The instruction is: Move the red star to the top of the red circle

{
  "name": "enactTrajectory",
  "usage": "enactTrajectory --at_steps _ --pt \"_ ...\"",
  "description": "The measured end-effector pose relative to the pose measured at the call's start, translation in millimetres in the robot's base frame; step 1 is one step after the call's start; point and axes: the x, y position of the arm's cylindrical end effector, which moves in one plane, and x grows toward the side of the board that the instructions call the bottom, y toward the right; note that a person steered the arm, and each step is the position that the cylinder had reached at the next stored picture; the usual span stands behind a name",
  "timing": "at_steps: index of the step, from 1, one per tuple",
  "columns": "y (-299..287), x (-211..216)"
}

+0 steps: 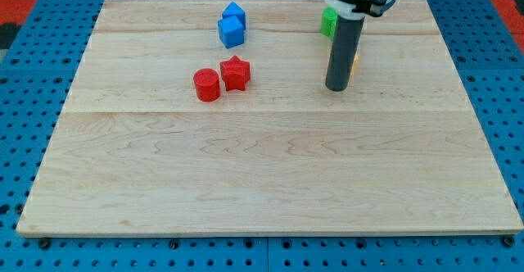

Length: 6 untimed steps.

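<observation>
The red star (236, 73) lies on the wooden board (270, 174), touching or nearly touching the right side of the red circle (206, 84), which sits slightly lower in the view. My tip (336, 88) rests on the board well to the right of the red star, about level with the red circle. The rod rises to the arm at the view's top.
Two blue blocks (232, 25) stand together above the red pair near the board's top edge. A green block (328, 22) and a yellow block (354, 60) are partly hidden behind the rod. Blue pegboard surrounds the board.
</observation>
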Motion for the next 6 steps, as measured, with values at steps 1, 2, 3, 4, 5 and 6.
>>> enactTrajectory --at_steps 1,2,3,4,5,6 --pt "-39.5 2.1" --pt "-97.3 -6.3" --pt "-133.0 -25.5" --pt "-152.2 -54.0" --pt "-152.4 -46.4" --pt "-146.9 -9.8"
